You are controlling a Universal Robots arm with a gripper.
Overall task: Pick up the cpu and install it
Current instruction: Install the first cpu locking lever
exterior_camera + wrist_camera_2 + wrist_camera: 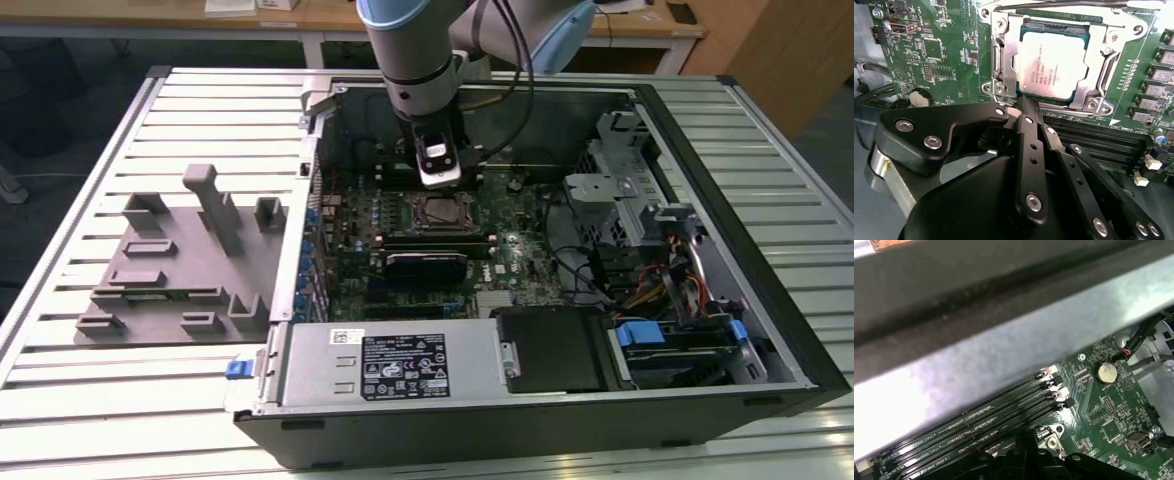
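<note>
**CPU seated in the socket, end effector just beside it**

In the second wrist view we see the cpu [1053, 65] lying flat inside the socket frame [1004, 60] on the green motherboard [939, 50], its silver top facing up and its edges squared with the metal bracket around it. The end effector [1021, 107] sits just beside the socket's near edge, its black fingers [1029, 135] drawn together with nothing between them — narrow and empty, tips close to the frame but apart from the chip.

In the exterior view the arm [414, 60] reaches down into the open computer case [694, 300], which lies on its side on the slatted tabletop [80, 380]. The end effector [441, 180] hangs over the board just behind the socket [434, 212]. A grey fixture block [174, 270] with slots and posts rests on the tabletop at the exterior view's left, close beside the case.

In the first wrist view we make out the row of memory slots [984, 420] and a round coin battery [1106, 372] — both on the board.
</note>
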